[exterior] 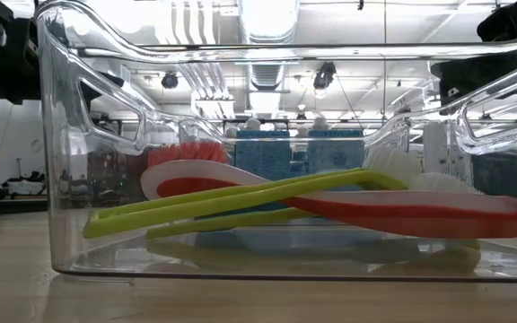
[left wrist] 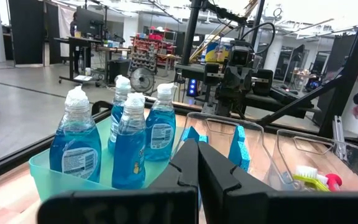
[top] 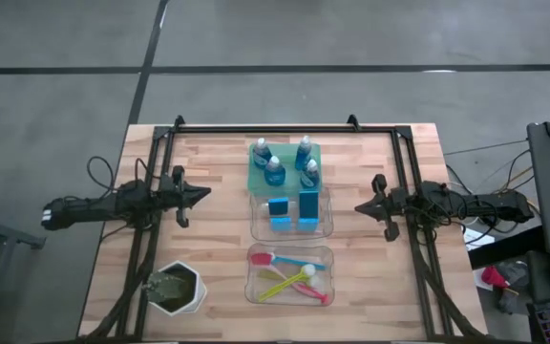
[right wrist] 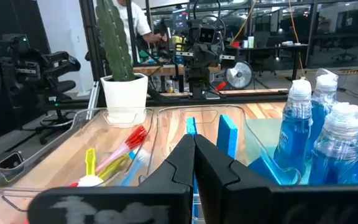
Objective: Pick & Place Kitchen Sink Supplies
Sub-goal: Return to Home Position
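Observation:
Four clear bottles of blue liquid with white caps stand in a green tray at the table's far middle; they also show in the left wrist view and the right wrist view. Blue sponges stand on edge in a clear bin just nearer. Yellow-green, pink-red and blue brushes lie in a second clear bin at the near middle; the low view shows them close up. My left gripper is shut, left of the bins. My right gripper is shut, right of them. Neither touches anything.
A white hexagonal pot of greenery stands at the near left corner. Black frame rails run along the far edge and down both sides. Bare wood lies between each gripper and the bins. People and workbenches show in the room beyond.

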